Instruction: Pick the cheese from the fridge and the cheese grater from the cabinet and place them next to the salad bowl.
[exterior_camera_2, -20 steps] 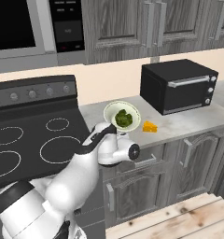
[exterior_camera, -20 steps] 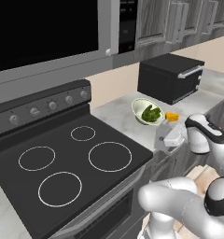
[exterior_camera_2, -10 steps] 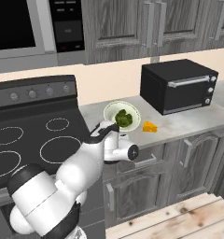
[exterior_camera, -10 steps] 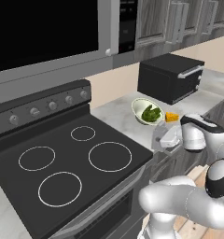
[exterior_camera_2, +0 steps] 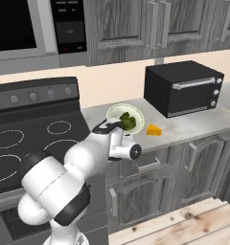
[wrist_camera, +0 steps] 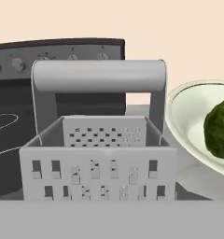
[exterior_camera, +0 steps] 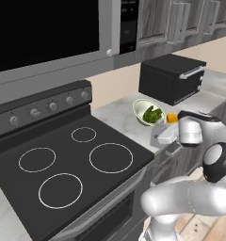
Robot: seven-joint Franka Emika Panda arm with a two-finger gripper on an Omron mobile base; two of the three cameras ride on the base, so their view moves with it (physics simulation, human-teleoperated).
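Meanwhile, in a rendered kitchen, the small silver-grey metal box grater with perforated sides and a broad top handle [wrist_camera: 97, 154] is held upright in the gripper over the pale grey stone tabletop's front edge. It is just in front of the shallow round cream-white salad bowl holding dark green leaves [exterior_camera: 149, 113].

From the hand camera, the grater looms close and square-on. Its handle is level, the bowl's rim is just to one side of it, and the black stove's control panel is behind it.

The small orange-yellow wedge of cheese [exterior_camera_2: 154, 129] lies on the same tabletop just beside the bowl, on the side toward the black box-shaped toaster oven with a silver bar handle [exterior_camera_2: 184, 88]. The oven stands farther along, against the beige back wall.

The white robot arm with dark joints [exterior_camera: 195, 197] bends over the tabletop's front edge, with its hand level with the grater and close beside it. The jaws are clenched on the grater.

The black glass stove top with white ring burners [exterior_camera: 72, 164] adjoins the tabletop's end nearest the bowl. Dark grey wood-grain wall cupboards with silver bar handles [exterior_camera_2: 126, 24] hang above.
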